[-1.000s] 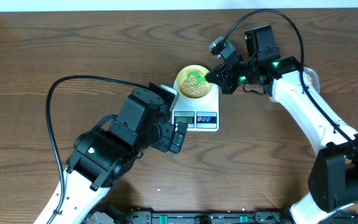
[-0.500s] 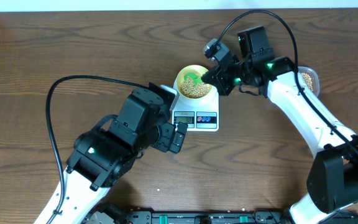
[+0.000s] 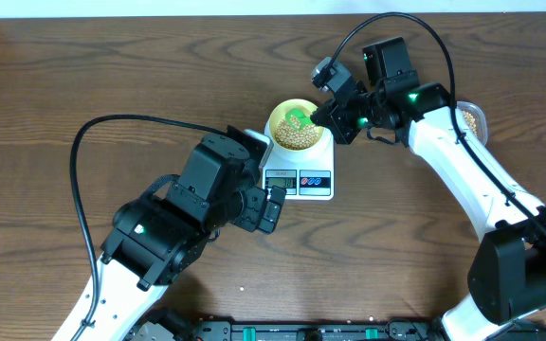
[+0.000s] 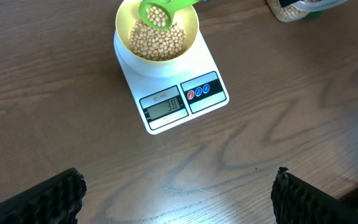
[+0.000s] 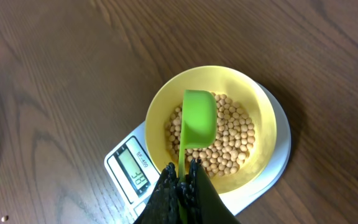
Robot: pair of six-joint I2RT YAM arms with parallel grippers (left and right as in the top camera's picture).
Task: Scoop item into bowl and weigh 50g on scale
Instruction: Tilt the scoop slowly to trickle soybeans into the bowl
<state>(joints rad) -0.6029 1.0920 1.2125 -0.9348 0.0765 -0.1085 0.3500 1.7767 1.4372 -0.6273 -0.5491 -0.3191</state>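
Fingers (image 5: 166, 194) of the right gripper (image 5: 180, 173) are pressed together on the thin handle of one green spoon (image 5: 199, 118), holding it from the handle's end. Its scoop hangs over the middle of the single pale yellow bowl (image 5: 263, 113). From the left wrist view, a few beans (image 5: 235, 134) show inside the scoop; whether it touches the heap below cannot be told.

Beans cover the bowl's floor in one heap, far too many to count. The bowl sits centred on the round platform of the one white scale (image 4: 180, 115), which lies flat on the wooden table (image 4: 291, 124). On the scale's front edge are one grey display (image 4: 164, 107) reading what looks like 38 and, beside it, a panel of red and blue buttons (image 4: 199, 91) — too small to count surely.

One clear tub (image 3: 473, 119) with more beans stands well apart, on the far side of the right arm.

The left gripper (image 4: 178, 200) hovers over bare table near the scale's front, its two fingers spread wide and holding nothing.
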